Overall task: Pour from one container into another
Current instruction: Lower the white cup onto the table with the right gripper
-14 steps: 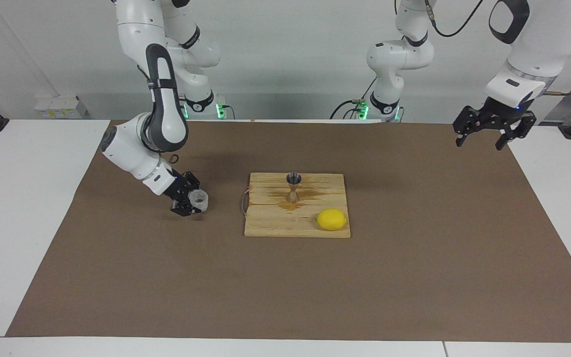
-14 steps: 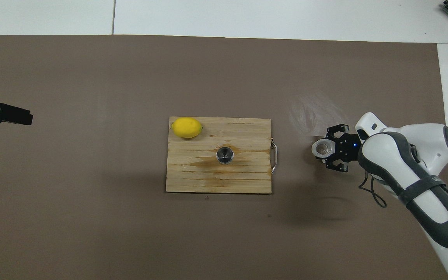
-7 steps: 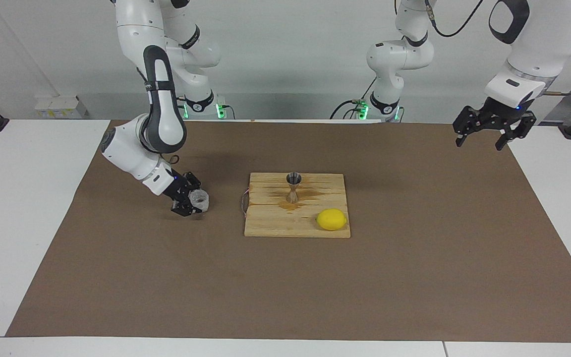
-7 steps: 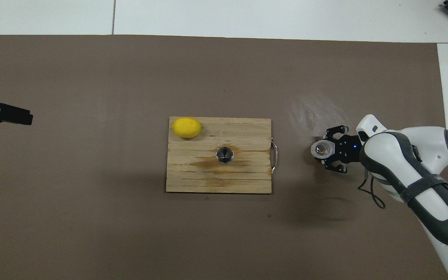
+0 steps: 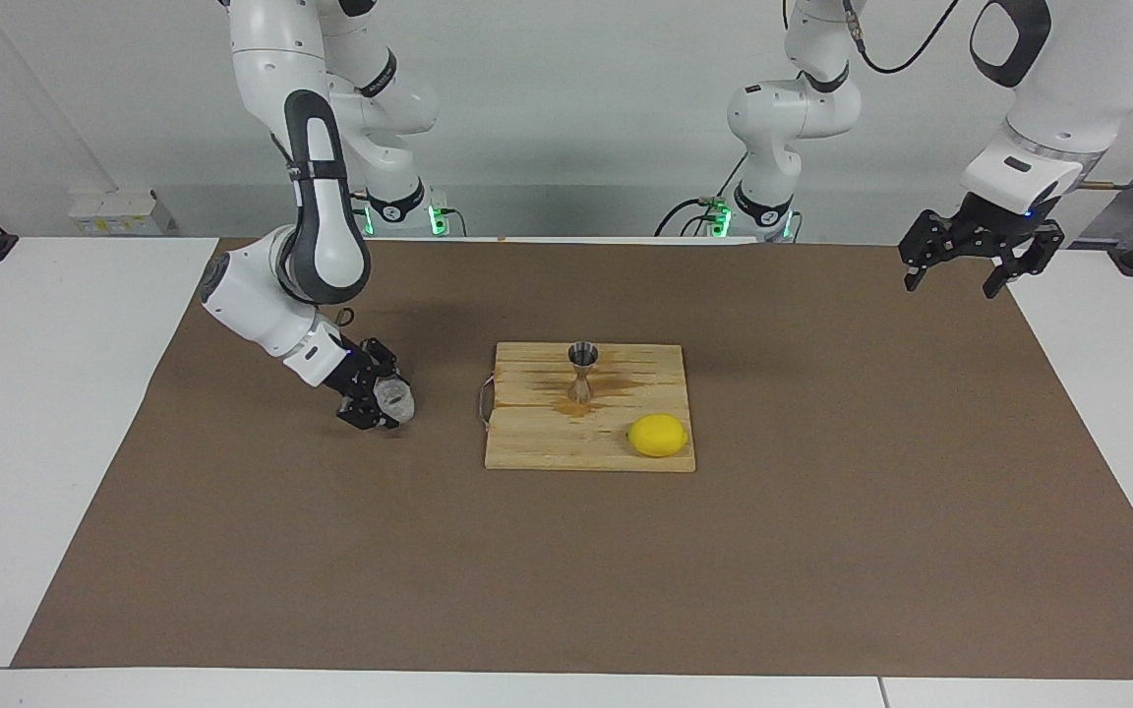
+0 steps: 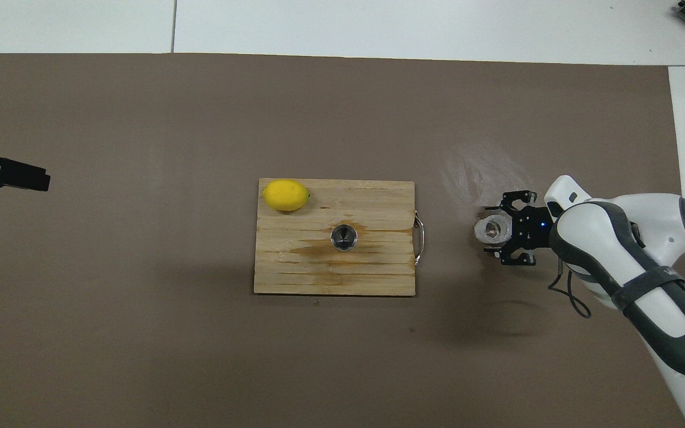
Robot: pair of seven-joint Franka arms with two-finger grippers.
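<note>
The small clear glass cup (image 5: 396, 397) (image 6: 492, 229) rests on the brown mat toward the right arm's end, beside the wooden board (image 5: 547, 447) (image 6: 295, 276). It looks tipped, its mouth turned partly sideways. My right gripper (image 5: 382, 402) (image 6: 489, 230) is low on the mat with its fingers spread open on either side of the cup. The silvery hourglass jigger (image 5: 582, 370) (image 6: 343, 236) stands upright on the board, on a wet stain. Over the mat's edge at the left arm's end, my left gripper (image 5: 951, 287) (image 6: 21, 176) waits open and empty.
A yellow lemon (image 5: 658, 435) (image 6: 285, 195) lies on the board's corner, farther from the robots than the jigger. The board has a metal handle (image 6: 419, 239) on the side toward the cup. A pale smear (image 6: 479, 169) marks the mat near the cup.
The right gripper's fingers have spread apart from around the cup, and the cup now sits tipped. The left arm has not moved.
</note>
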